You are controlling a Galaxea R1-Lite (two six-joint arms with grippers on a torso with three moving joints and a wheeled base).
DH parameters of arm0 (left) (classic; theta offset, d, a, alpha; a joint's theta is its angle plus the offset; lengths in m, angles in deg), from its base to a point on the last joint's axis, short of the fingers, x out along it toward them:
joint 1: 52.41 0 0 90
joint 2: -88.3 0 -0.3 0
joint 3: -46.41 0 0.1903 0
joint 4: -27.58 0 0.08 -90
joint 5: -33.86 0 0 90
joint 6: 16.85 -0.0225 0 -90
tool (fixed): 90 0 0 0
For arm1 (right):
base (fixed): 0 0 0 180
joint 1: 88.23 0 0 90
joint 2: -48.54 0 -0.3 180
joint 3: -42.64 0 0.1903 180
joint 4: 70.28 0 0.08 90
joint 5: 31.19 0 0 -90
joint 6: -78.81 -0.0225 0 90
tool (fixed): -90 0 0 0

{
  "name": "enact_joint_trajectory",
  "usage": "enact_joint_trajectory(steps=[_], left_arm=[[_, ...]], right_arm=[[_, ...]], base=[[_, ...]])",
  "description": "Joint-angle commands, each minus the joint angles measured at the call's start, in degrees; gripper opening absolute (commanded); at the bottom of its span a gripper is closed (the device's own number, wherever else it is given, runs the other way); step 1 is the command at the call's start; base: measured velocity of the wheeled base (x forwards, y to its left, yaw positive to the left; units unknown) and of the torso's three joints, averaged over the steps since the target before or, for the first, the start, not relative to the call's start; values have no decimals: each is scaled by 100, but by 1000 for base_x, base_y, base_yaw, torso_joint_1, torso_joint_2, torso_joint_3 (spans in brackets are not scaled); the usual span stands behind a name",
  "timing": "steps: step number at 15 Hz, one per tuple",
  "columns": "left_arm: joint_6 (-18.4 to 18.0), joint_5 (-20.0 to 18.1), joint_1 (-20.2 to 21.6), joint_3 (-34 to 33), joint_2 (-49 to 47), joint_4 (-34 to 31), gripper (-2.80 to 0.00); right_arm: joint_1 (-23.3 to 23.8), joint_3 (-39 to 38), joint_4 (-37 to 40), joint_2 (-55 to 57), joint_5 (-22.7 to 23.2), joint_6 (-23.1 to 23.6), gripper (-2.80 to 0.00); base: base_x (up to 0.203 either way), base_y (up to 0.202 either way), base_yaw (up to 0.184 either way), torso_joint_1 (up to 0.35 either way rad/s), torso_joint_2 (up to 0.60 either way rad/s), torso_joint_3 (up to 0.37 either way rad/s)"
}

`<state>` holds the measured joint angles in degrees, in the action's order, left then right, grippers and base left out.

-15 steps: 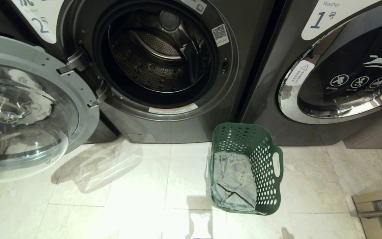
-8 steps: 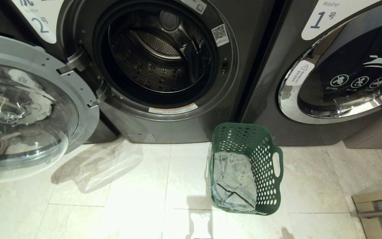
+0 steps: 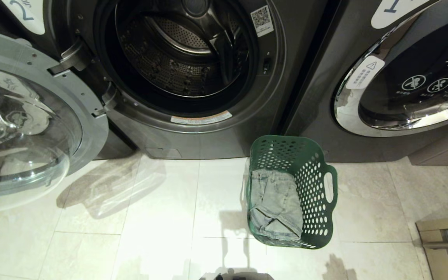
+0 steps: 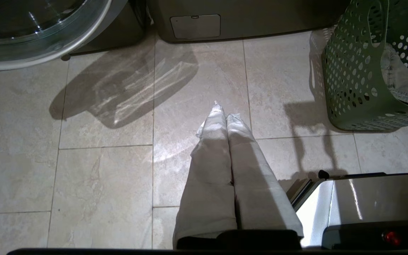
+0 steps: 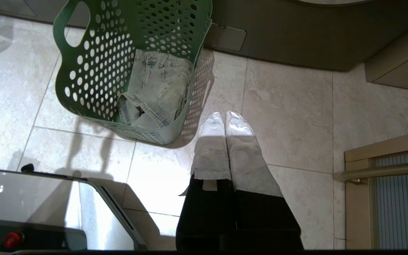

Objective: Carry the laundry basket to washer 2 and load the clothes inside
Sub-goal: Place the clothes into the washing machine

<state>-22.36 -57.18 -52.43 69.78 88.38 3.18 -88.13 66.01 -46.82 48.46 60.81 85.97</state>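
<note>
The dark green laundry basket (image 3: 321, 171) stands on the tiled floor between the two washers' fronts. Folded pale denim clothes (image 3: 276, 204) lie inside it. Washer 2 (image 3: 185, 128) is at the left centre, its round door (image 3: 21, 124) swung wide open to the left and its drum empty. My left gripper (image 4: 225, 111) hangs shut over bare tiles, left of the basket (image 4: 349, 71). My right gripper (image 5: 225, 117) is also shut, over the floor just beside the basket's near corner (image 5: 101, 71), where the denim (image 5: 158, 92) shows. Neither holds anything.
A second grey washer (image 3: 325, 97) with its door (image 3: 410, 85) closed stands at the right. A wooden-framed grille (image 3: 445, 245) sits on the floor at the far right. My own base (image 4: 367, 205) shows low in the wrist views.
The whole head view has tilted downward a little: washers and basket sit slightly higher in the picture. Nothing in the scene has moved; both grippers stay shut.
</note>
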Motion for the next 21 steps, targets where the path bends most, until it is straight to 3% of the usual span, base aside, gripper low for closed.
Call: enact_joint_trajectory(steps=[1,15,21], left_arm=[[-3,-1,2,-9,1,-2,-280],[24,12,2,-9,1,-2,-280],[59,25,2,-9,1,-2,-280]], right_arm=[[-1,0,-1,7,2,5,-280],[-1,0,-1,7,29,31,-280],[-1,54,13,7,-165,-648,-280]], base=[[0,0,0,2,2,-206],[0,0,0,4,3,-196],[0,0,0,1,2,-28]])
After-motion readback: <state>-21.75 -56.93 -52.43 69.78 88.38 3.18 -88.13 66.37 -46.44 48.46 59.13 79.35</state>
